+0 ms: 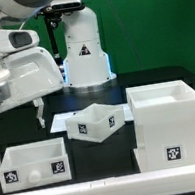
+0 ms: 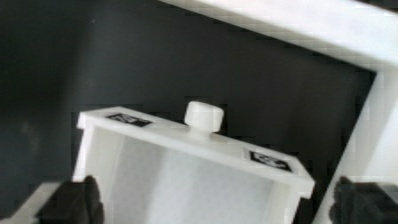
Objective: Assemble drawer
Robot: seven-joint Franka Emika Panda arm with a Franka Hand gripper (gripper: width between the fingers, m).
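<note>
Though only the wrist view shows it, the hand [image 2: 217, 200] gapes wide above a tray [image 2: 178, 160].

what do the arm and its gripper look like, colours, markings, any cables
The arm has smooth, rounded white shells with dark sections at the joints. Its white base carries a small triangular sticker. The gripper has a pale body and dark, blackish fingers. A thin dark cable shows against the green backdrop.

light: bright, even
glare: casing [image 1: 168, 125] walls near blown out
shadows: soft on table [image 1: 100, 158]
wrist view: blurry, tray [image 2: 178, 175] edges smeared
exterior view: low-res
</note>
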